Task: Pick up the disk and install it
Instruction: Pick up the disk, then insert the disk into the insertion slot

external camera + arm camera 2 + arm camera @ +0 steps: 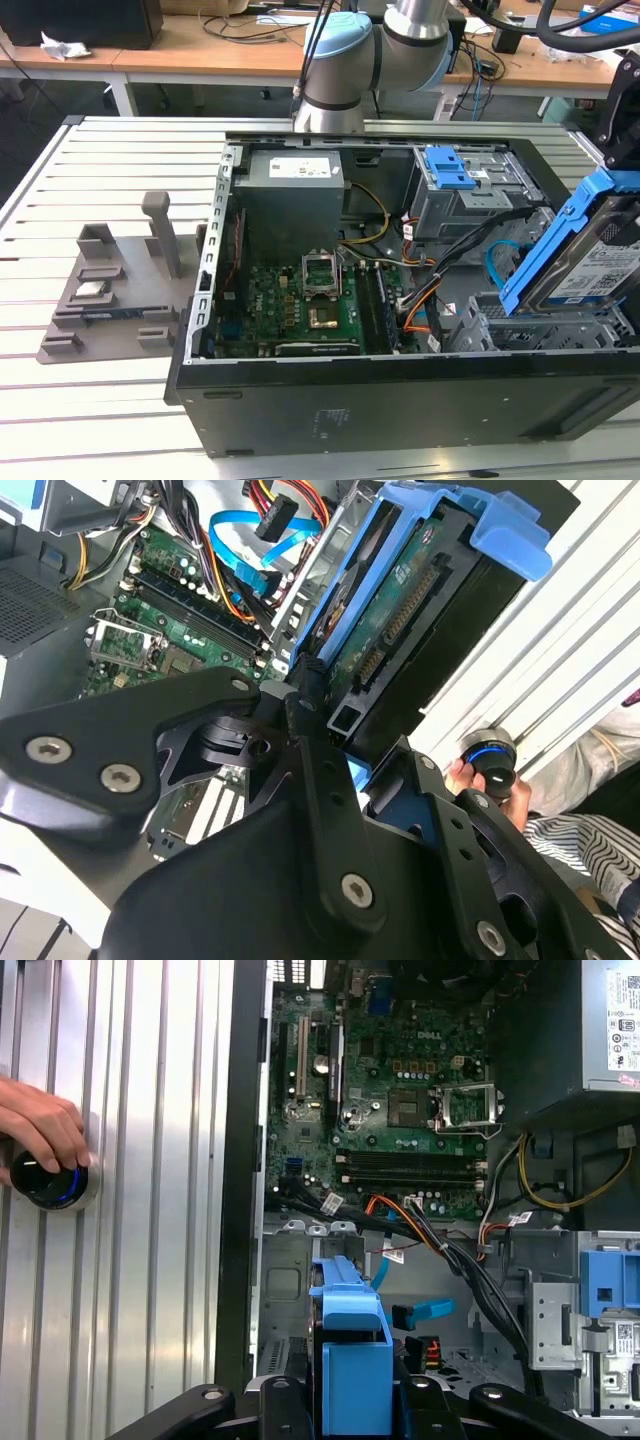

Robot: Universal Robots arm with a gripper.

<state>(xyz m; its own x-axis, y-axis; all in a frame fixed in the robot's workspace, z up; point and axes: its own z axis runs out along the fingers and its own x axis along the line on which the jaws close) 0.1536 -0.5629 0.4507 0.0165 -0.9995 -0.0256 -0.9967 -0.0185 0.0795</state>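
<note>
Fingers (300, 1410) of my gripper (355, 1405) clamp the disk (590, 250) by its blue carrier, tilted at the exterior view's right edge above the grey bay (540, 325). Cables (460, 245) crowd its inner side; the case wall (400, 395) borders below.

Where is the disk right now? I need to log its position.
The disk is tilted in the gripper at the exterior view's right, over the open computer case, above the grey drive bay.

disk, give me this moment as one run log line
tool: shut on disk | disk: tilted, above open computer case | hand: on knob
</note>
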